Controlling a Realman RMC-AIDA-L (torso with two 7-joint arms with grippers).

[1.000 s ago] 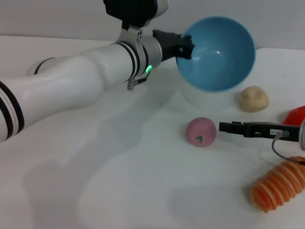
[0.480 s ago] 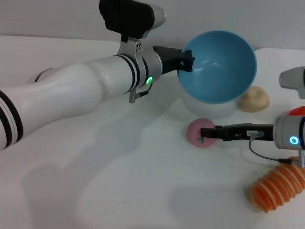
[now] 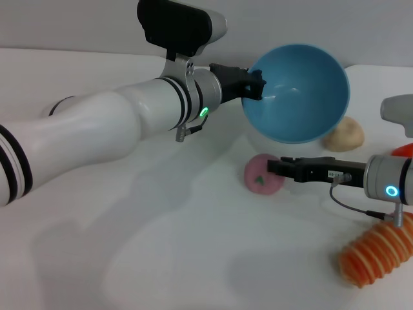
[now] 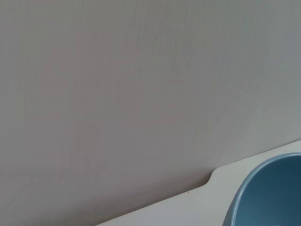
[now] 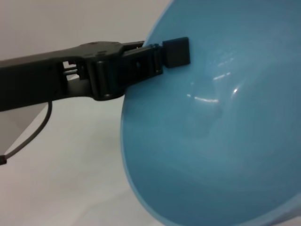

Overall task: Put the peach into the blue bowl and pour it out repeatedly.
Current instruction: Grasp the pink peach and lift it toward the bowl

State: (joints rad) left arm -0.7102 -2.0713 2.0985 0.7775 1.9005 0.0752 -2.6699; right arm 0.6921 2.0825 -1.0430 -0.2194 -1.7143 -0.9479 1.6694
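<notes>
Peach [image 3: 261,181] on white table [image 3: 161,258], below raised blue bowl [image 3: 298,90], touched on its right side by tips of right gripper [image 3: 276,167]; whether those fingers are parted or closed cannot be told. Blue bowl held off the table, tipped with opening toward the camera, interior empty. Left gripper [image 3: 256,82] clamped on bowl's left rim, one finger pad [image 5: 175,52] pressed against inner wall. Beige lumpy ball [image 3: 346,134] just right of bowl. Orange ribbed toy [image 3: 377,250] at lower right, near right arm. Red object [image 3: 404,150] at right edge, mostly hidden.
</notes>
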